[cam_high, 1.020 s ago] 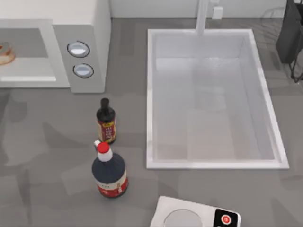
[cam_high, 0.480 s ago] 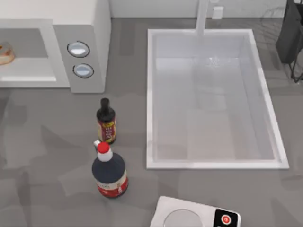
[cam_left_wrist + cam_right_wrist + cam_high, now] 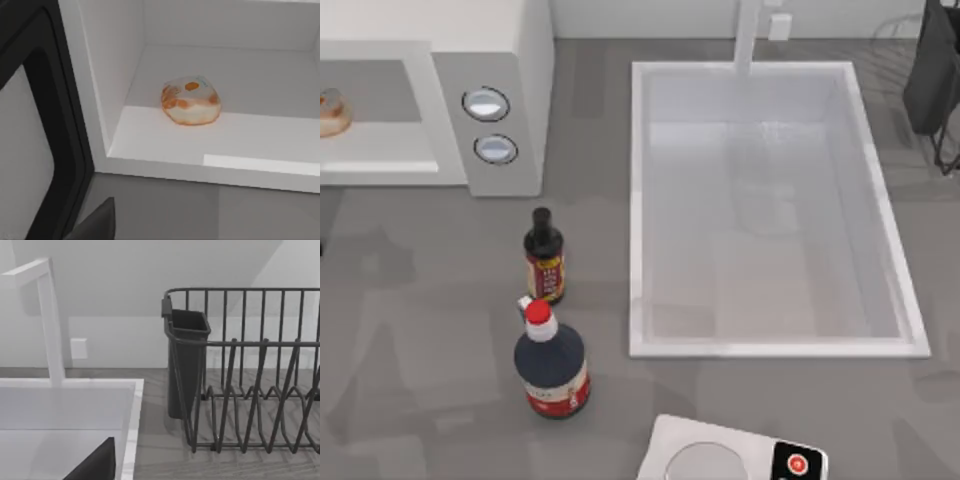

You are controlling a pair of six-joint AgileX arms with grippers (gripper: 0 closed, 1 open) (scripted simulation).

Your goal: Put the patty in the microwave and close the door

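Left wrist view — patty lies inside microwave.

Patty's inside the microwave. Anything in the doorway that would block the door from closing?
Nothing visible does. The patty sits well inside the microwave cavity, back from the front sill. The door stands open at the side, and the sill between it and the cavity is bare.

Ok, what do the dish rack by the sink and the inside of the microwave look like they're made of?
The dish rack looks like dark coated metal wire: thin bent bars, matte, no shine. Its cutlery cup reads as dark plastic, though that's a guess. The microwave cavity looks like smooth white painted or enamelled sheet, with flat walls and a soft highlight on the floor beside the patty.
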